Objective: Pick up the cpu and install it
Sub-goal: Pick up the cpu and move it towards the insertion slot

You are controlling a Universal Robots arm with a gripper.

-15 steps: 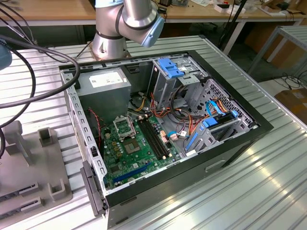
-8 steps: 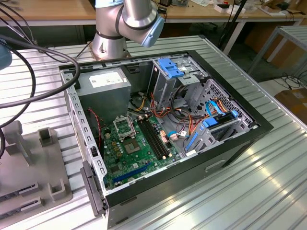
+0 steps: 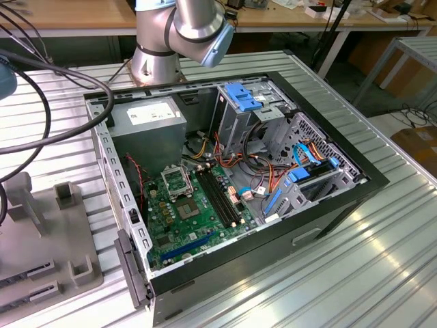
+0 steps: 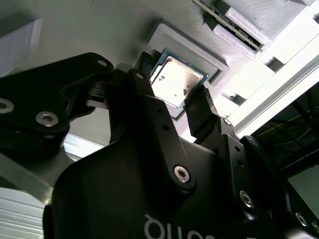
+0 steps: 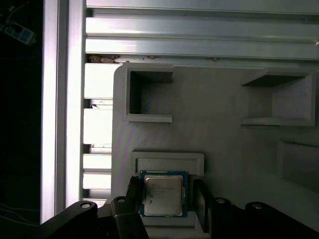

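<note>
Tool [image 5: 166,183] astride cpu [image 5: 163,195] (print unreadable)

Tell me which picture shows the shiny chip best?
The first wrist view: the cpu lies square-on, whole top visible. The second wrist view sees it slanted, glaring. The exterior view faces the computer case.

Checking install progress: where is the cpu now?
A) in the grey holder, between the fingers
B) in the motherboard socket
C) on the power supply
A: in the first wrist view the cpu sits in the grey holder, with the fingers on either side.
</note>
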